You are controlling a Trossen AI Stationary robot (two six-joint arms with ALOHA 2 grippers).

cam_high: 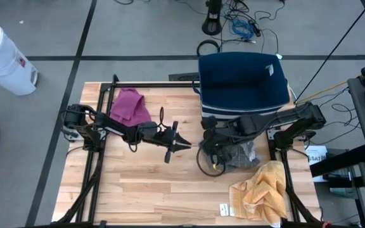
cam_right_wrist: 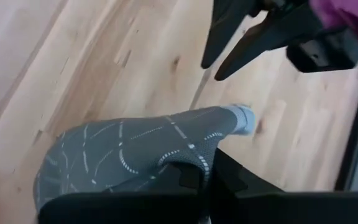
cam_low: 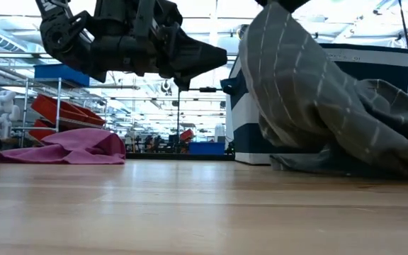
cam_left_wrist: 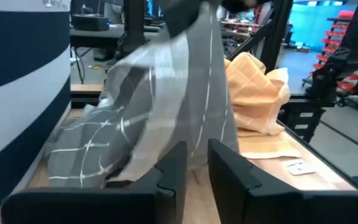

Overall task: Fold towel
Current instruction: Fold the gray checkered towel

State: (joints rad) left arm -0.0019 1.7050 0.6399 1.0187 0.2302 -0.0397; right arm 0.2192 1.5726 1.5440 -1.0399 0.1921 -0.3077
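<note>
Right hand [cam_right_wrist: 207, 177] pinches grey towel [cam_high: 236, 152] above wooden table [cam_high: 151, 183]; left hand [cam_left_wrist: 194, 165] slightly open, empty

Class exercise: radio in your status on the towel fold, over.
Right gripper shut on grey towel, lifting one edge off the table. Left gripper open, empty, hovering mid-table. Pink cloth and orange towel lie clear.

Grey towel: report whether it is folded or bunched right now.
Bunched, not folded. The grey towel hangs in a crumpled drape from the shut right gripper, its lower part heaped on the table.
</note>
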